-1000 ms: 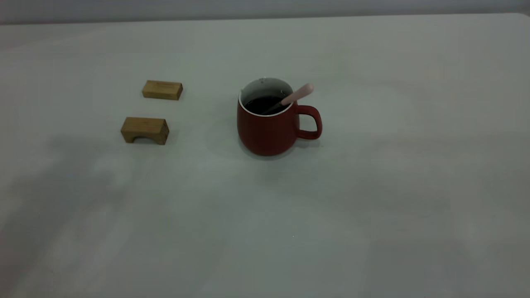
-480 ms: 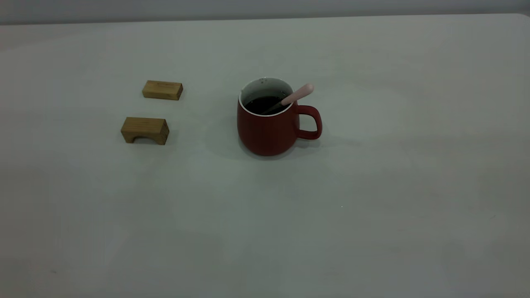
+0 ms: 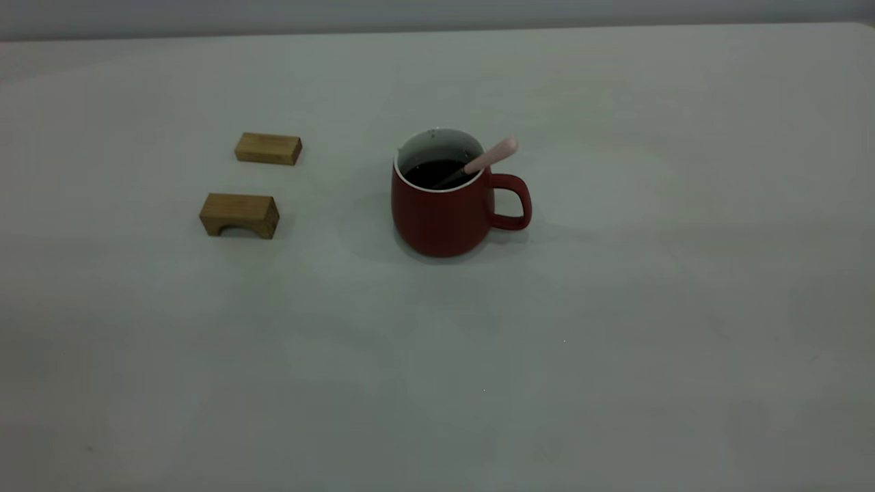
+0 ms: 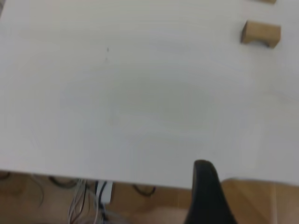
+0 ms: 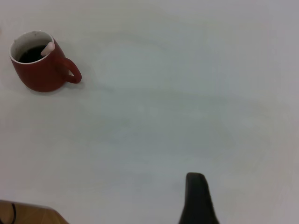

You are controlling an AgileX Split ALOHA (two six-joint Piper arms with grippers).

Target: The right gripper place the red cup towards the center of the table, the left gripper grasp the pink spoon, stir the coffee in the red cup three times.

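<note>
Looking at the tabletop (image 3: 615,205), you are seeing the cup (image 3: 443,208) standing upright near its middle, with the loop handle pointing to the right side of the exterior view. The coffee (image 3: 434,171) is sitting dark inside the cup, below the white rim. The spoon (image 3: 489,157) is leaning in the cup: its grey end is going down into the coffee, and its pink handle is resting on the rim just above the loop handle and sticking out up and to the right.

To the left of the cup, well apart from it, two wooden blocks are lying on the tabletop. The far block (image 3: 268,148) is plain, and the near block (image 3: 239,215) is having an arch cut under it. They are near each other but not touching.

Neither arm is appearing in the exterior view. In the left wrist view you are seeing only one black finger (image 4: 205,196) of the left hand, above the tabletop edge, with the arched block far from it. In the right wrist view only one black finger (image 5: 197,198) of the right hand is showing, well apart from the cup. For both hands you cannot tell how far they are open, and nothing is showing in their hold.
</note>
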